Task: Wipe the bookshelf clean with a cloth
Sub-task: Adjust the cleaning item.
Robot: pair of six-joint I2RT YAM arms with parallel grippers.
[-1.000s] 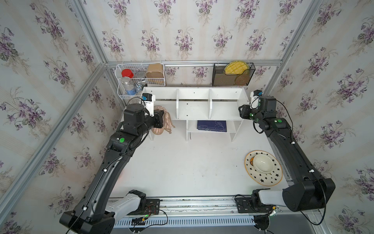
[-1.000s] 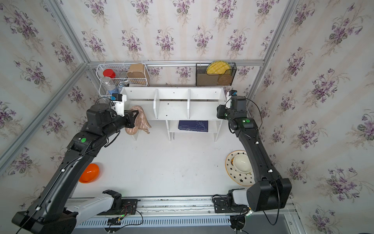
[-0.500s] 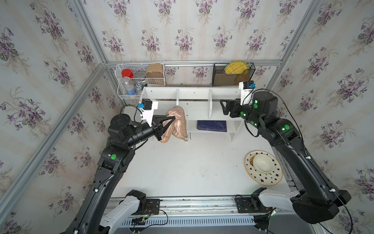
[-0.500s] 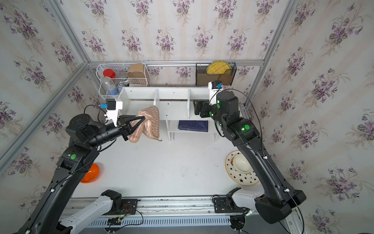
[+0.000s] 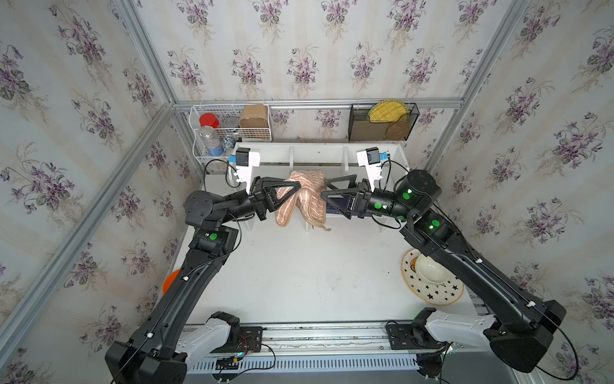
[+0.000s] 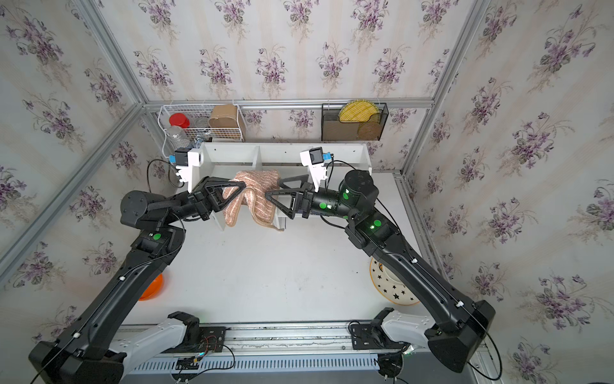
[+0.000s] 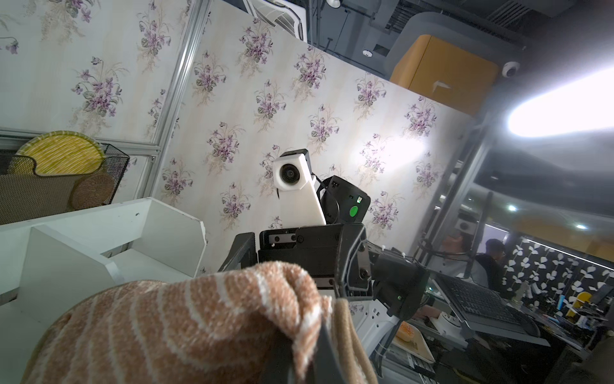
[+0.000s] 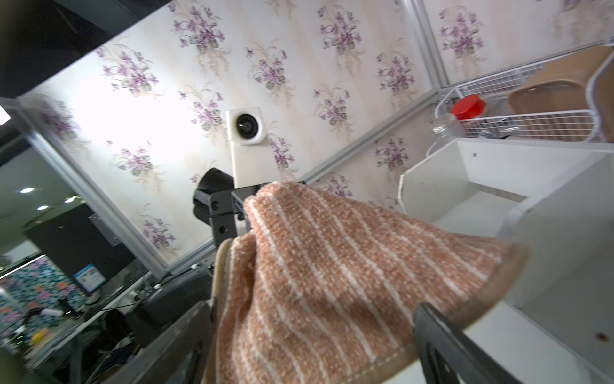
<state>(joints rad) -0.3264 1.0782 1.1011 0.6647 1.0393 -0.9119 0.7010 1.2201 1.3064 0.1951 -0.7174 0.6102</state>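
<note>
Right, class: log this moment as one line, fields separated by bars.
left gripper: shut on cloth | right gripper: open, astride cloth | cloth: held up before bookshelf

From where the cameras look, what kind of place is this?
Probably a robot lab booth dressed as a home: floral wallpaper on aluminium framing, a white bookshelf, and an office desk beyond.

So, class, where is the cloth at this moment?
In a top view the cloth hangs in front of the bookshelf, pinched by the left gripper, with the open right gripper at its other side.
</note>
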